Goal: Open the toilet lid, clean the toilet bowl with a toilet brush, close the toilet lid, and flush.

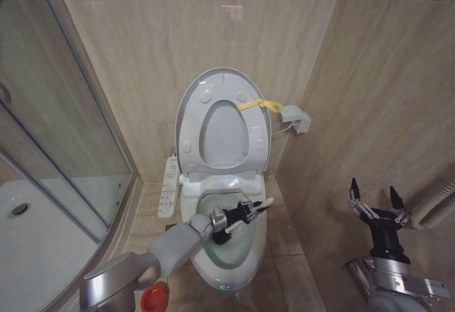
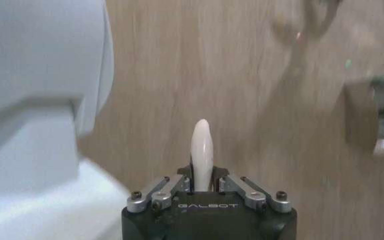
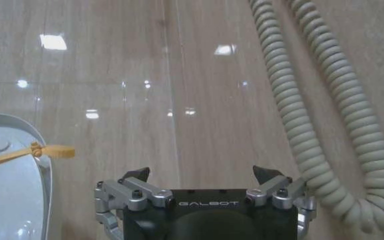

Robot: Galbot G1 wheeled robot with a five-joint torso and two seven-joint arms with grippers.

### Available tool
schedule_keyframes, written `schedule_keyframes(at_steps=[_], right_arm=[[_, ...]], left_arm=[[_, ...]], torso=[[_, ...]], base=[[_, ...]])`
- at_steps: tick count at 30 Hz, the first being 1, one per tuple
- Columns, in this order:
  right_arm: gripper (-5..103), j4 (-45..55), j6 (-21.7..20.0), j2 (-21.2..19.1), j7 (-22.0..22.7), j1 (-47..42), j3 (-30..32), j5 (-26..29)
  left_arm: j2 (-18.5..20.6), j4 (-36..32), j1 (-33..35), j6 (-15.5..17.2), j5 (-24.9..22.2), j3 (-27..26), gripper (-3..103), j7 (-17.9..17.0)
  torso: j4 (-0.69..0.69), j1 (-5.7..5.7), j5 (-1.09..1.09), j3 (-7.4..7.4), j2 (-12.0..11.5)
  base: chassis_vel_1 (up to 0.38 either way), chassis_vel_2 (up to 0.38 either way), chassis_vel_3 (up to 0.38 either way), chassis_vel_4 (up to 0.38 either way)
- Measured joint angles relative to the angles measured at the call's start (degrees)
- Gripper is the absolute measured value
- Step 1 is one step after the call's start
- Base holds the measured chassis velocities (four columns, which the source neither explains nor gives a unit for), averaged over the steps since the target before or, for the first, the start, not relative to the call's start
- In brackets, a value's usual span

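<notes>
Lid step done: the toilet lid (image 1: pixel 192 113) stands upright against the back wall, the yellow strap (image 1: pixel 257 104) tied at its edge, and the seat ring (image 1: pixel 226 134) is raised with it. Cleaning looks underway, by my read: the left gripper (image 1: pixel 245 214) sits over the open toilet bowl (image 1: pixel 245 259), fingers clamped narrow on the toilet brush (image 1: pixel 264 204), gripping the cream handle near its end. The rounded handle end pokes out past the fingers toward the bowl's right rim; in the left wrist view it stands straight up between the jaws. The bristle head is partly hidden behind the gripper, so I cannot tell whether it touches the ceramic. Green light shows on the bowl front. Left to do, judging from this: finish scrubbing, return brush to the red holder (image 1: pixel 154 298) on the floor by the bowl's left front, shut the lid, flush. The right gripper (image 1: pixel 377 209) is parked well off to the right of the toilet near the side wall, fingers spread wide, holding nothing. Room: beige glossy tile walls and floor with light reflections, glass shower enclosure and white shower tray (image 1: pixel 43 219) on the left, control panel (image 1: pixel 169 186) beside the bowl, coiled hose (image 3: pixel 325 125) by the right wall, small grey wall box (image 1: pixel 295 118) behind.
</notes>
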Motion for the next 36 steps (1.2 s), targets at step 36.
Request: schedule_keyframes(at_steps=[36], right_arm=[[100, 0.83, 0.35, -0.17, -0.24, -2.02, 2.32, 0.58]], left_arm=[[3.95, -6.8, -1.17, 0.86, -3.81, 4.6, 19, -1.07]], torso=[[-0.03, 0.0, -0.04, 0.0, 0.0]], base=[[0.002, 0.001, 0.001, 0.0]])
